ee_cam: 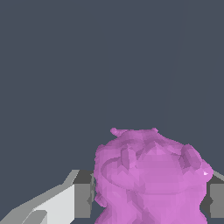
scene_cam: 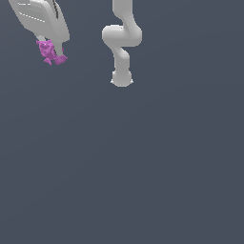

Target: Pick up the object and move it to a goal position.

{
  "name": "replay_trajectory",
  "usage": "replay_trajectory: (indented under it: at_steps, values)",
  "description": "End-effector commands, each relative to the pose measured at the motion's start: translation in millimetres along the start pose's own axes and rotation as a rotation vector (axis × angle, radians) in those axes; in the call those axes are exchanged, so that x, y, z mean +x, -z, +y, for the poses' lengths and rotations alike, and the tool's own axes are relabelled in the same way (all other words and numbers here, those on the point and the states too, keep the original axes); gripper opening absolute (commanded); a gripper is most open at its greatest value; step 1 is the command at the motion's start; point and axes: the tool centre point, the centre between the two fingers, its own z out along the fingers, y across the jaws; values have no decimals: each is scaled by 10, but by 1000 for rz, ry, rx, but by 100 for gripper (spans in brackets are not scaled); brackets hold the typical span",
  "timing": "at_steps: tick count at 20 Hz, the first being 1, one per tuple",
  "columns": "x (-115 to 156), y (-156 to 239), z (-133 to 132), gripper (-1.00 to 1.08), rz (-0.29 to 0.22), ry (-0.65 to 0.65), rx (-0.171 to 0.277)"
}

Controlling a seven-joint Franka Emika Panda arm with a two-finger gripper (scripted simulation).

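Magenta-pink and knobbly, the object (ee_cam: 151,179) sits low in the wrist view, pinched between two grey finger pads (ee_cam: 83,200). At the exterior view's upper left, the object (scene_cam: 49,51) is seen clamped in the white gripper (scene_cam: 51,47). Toward the right, the arm's base (scene_cam: 121,78) is seen on the dark grey floor (scene_cam: 143,167).

No writing shows anywhere in either view: no labels, no brand marks, no numbers, no signs.
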Motion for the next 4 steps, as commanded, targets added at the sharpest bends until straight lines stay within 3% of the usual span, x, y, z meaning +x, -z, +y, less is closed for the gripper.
replay_trajectory:
  at_steps: [1,4]
  values:
    - [5,-10,-7,-100,-1,1,-1]
    - [12,-33,-20,-100,-1,1,-1]
